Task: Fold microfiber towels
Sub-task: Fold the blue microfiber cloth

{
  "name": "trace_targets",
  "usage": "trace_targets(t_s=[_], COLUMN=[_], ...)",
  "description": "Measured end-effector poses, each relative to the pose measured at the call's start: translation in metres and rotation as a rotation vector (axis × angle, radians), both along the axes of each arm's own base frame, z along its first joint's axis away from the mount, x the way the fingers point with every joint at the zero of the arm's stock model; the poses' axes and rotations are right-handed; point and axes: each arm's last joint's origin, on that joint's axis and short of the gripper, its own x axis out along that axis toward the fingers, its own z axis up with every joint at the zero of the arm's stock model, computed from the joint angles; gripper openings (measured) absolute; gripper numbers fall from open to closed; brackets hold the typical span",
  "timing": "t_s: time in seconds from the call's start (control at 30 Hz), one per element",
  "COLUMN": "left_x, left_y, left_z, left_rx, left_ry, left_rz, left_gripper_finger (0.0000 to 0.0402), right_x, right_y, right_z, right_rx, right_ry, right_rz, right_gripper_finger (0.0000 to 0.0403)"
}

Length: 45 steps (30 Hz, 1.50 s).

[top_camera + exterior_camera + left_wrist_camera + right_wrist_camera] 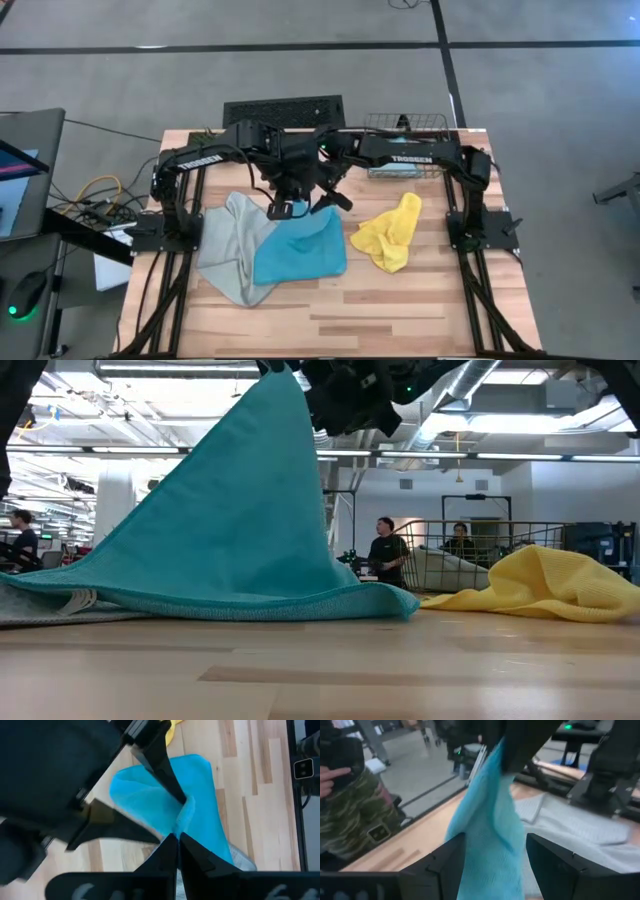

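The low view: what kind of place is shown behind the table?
Probably a large industrial hall or lab. The low view shows a high ceiling with ducts, long strip lights and people standing beyond the wooden table.

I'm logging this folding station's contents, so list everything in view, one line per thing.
cyan towel: one, cyan-blue, table centre, one corner lifted
grey-green towel: one, partly under the cyan towel
yellow towel: one, crumpled, right of centre
wire basket: one, table's far right corner
table: one, pale wood
people: several, room behind
left gripper: shut on the cyan towel's raised corner
right gripper: open, fingers either side of the hanging cyan towel
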Motion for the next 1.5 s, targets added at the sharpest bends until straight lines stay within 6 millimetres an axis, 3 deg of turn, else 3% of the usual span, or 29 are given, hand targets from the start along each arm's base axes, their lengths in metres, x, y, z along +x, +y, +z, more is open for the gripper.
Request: trace_targets(t_s=[0.27,0.73,0.97,1.23,1.5], left_x=[-0.01,-0.041,-0.046,-0.039,-0.037], left_y=[0.002,-0.001,-0.001,0.003,0.031], left_z=[0.01,0.037,0.042,0.018,-0.016], left_rx=[-0.004,-0.052,-0.055,-0.032,0.119], left_ry=[-0.025,-0.101,-0.109,-0.01,0.13], left_rz=[0.042,0.175,0.241,0.271,0.377], left_gripper_finger=[0.0,0.0,0.0,0.0,0.0], right_x=[-0.012,-0.022,-0.03,-0.059,-0.09], right_y=[0.002,0.001,-0.021,-0.05,-0.035], right_z=[-0.012,-0.024,-0.019,0.005,0.042], right_rx=[-0.036,-0.152,-0.121,-0.211,-0.372], right_ry=[0.113,0.301,0.354,0.398,0.445], right_rz=[0.028,-0.073,-0.181,-0.338,-0.415], right_gripper_finger=[0.0234,0.0234,0.0234,0.0234,0.0234])
